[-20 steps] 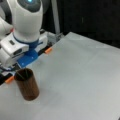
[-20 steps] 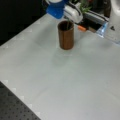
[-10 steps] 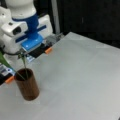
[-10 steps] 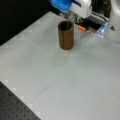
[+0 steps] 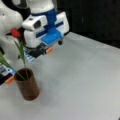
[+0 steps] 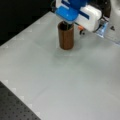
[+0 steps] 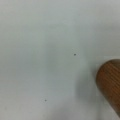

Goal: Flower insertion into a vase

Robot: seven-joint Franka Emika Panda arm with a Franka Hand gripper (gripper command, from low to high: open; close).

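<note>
The dark-brown vase [image 5: 27, 86] stands upright on the white table near a front view's bottom left. A flower [image 5: 15, 32] with a red bud and green leaves has its stem down inside the vase's mouth, and it leans up toward the arm. My gripper [image 5: 35, 51] hangs under the white-and-blue hand, just right of the stem and above the vase; its fingers are visible. In a front view the gripper [image 6: 68, 22] sits right over the vase [image 6: 66, 37]. The wrist view catches only the vase [image 7: 110, 85] at its right edge.
Orange and blue-white fixtures [image 5: 48, 50] lie on the table behind the vase, one also seen beside it [image 6: 102, 27]. The white table [image 5: 82, 82] spreads out to a front view's right. A dark perforated board [image 6: 15, 107] borders the table.
The hand has shifted to the right and slightly up in a front view, while the flower's stem has stayed in the vase. The vase has not moved.
</note>
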